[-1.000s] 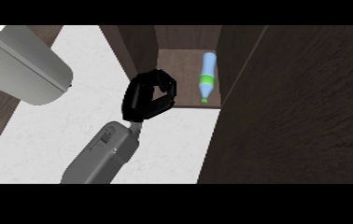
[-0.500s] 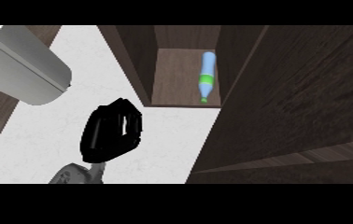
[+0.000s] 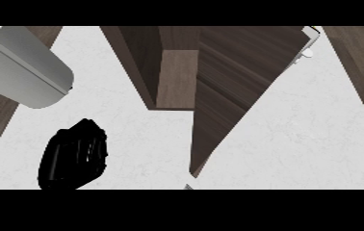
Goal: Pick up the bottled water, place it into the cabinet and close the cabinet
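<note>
From the head view I see my left hand (image 3: pixel 73 155) low over the white counter (image 3: pixel 284 138), fingers curled together on nothing. The dark wood cabinet door (image 3: pixel 227 95) covers the right part of the opening; the bottled water is hidden.

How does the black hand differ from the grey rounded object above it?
The hand is black and lumpy; the grey rounded object is pale and smooth. The hand sits low in the view, the grey rounded object higher, cut by the left edge. Both lie left of the cabinet.
</note>
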### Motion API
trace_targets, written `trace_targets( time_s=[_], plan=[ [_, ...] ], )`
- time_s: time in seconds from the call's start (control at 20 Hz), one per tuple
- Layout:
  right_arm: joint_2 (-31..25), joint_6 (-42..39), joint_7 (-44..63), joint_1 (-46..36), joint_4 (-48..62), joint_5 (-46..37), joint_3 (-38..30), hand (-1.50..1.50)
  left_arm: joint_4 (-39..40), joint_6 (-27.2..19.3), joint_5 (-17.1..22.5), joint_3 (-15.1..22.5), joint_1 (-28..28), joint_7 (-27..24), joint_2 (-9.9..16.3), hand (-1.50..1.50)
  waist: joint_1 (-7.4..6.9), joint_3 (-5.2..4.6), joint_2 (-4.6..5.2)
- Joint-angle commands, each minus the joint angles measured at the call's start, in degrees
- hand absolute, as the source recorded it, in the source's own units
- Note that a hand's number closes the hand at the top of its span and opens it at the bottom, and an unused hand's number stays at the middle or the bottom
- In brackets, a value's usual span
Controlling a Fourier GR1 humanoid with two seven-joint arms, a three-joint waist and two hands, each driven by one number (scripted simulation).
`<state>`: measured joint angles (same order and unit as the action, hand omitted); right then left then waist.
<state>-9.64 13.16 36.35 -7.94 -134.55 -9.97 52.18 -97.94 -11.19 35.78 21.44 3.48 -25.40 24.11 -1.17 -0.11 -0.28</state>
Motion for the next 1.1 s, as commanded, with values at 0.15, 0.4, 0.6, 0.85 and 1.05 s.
trace_targets(
  time_s=[0.15, 0.4, 0.6, 0.85, 1.05],
  plan=[
    [9.06, 2.54, 3.36, -15.54, 7.36, -5.50, 3.38, 1.50, -1.12, 4.78, 1.92, -3.90, 6.29, -2.81, 3.06, 1.50, -0.71, -0.12, 0.02],
    [8.98, 7.47, 4.50, -21.08, 11.63, -5.18, -0.82, 1.50, -0.94, 7.68, 3.57, -6.98, 7.75, -3.77, 4.75, 1.50, -1.24, -0.18, 0.26],
    [8.97, 11.44, 3.28, -22.21, 15.68, -2.80, -4.23, 1.50, -0.90, 11.00, 6.14, -9.48, 8.33, -2.28, 7.26, 1.50, -1.42, -0.11, 0.61],
    [9.26, 12.65, 1.60, -29.74, 25.24, 4.92, -14.49, 1.50, -2.58, 12.78, 6.32, -10.66, 10.54, -3.06, 8.14, 1.50, -1.93, 0.03, 0.81],
    [9.49, 7.20, -5.03, -32.08, 35.27, 16.10, -22.52, 1.50, 0.33, 17.19, 5.94, -12.98, 12.98, -6.76, 8.77, 1.50, -1.27, 0.09, 0.89]
  ],
)
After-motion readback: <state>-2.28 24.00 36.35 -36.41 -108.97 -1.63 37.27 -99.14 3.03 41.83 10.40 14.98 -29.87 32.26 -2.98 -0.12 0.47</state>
